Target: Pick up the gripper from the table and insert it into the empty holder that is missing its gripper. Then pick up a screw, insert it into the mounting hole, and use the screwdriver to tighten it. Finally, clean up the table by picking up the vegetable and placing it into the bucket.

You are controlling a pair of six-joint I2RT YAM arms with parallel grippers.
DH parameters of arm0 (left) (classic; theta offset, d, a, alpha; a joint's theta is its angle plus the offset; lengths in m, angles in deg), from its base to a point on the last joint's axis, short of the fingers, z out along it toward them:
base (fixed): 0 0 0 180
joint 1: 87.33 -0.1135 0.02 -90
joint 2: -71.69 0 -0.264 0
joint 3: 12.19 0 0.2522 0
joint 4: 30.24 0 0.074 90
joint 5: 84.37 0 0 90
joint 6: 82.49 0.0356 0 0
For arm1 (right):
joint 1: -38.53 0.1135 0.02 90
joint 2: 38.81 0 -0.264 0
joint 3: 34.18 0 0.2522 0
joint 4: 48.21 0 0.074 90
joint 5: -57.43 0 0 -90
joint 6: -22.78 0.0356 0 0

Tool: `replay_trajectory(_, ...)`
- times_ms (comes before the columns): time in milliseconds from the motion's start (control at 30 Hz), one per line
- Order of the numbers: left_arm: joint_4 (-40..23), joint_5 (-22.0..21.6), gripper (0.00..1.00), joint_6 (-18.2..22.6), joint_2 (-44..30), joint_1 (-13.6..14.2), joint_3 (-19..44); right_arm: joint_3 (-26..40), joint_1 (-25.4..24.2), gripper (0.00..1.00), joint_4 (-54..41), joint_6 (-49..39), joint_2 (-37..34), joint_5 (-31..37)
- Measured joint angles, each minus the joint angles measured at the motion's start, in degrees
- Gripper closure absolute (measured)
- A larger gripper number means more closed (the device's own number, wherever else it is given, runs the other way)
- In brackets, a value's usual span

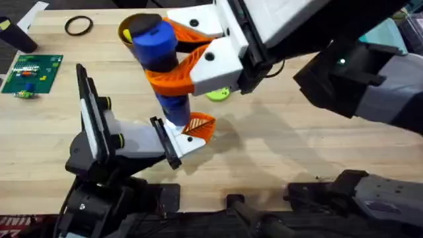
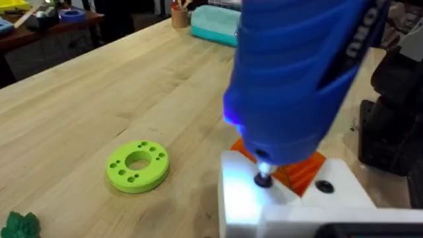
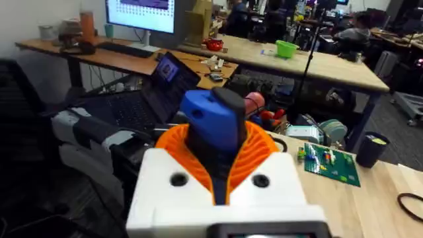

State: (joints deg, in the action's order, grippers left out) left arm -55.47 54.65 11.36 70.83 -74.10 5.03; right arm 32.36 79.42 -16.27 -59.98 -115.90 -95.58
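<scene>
My right gripper [image 1: 173, 63] pinches the blue screwdriver [image 1: 157, 49] upright at center frame, its tip on the holder [image 1: 182, 140] beside the orange gripper [image 1: 200, 125].

Bright-blue screwdriver [image 1: 158, 56] with black top cap, standing nearly upright over the holder, clamped between orange ribbed fingers. Short silvery tip [image 2: 264, 179] at the dark screw in the mounting hole of the holder's white block. Small orange ribbed gripper [image 1: 200, 125] seated at the holder's black end plate, white base against it. Holder angled on the light wooden table [image 1: 297, 152], joined to a tall black-and-white panel. Bucket [image 1: 125, 32] with orange-yellow rim just behind the screwdriver, mostly hidden.
</scene>
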Motion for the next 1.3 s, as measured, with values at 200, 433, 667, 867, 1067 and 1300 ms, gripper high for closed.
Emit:
replay_trajectory(200,0.0,-0.02,0.987,0.0,0.0,0.0,0.0,0.0,0.0,0.941,-0.14,-0.04,0.01,-0.02)
replay_trajectory(433,0.0,0.0,0.987,0.0,0.0,-0.04,0.0,0.0,-0.07,0.942,-0.11,-0.06,0.0,-0.02)
replay_trajectory(667,0.62,0.09,0.985,0.34,0.14,-0.04,0.0,-0.13,-0.07,0.942,6.48,4.17,-0.88,-1.38)
replay_trajectory(867,0.97,0.78,0.987,0.48,0.19,-0.04,0.02,1.1,-0.14,0.942,9.61,8.79,-1.92,-4.58)
replay_trajectory(1067,0.22,0.62,0.987,0.44,0.17,-0.04,-0.07,10.02,-0.54,0.942,10.93,12.2,-2.01,-7.0)
replay_trajectory(1300,0.22,0.63,0.985,0.44,0.17,-0.04,-0.07,17.97,-4.07,0.942,10.87,15.13,-1.27,-12.53)
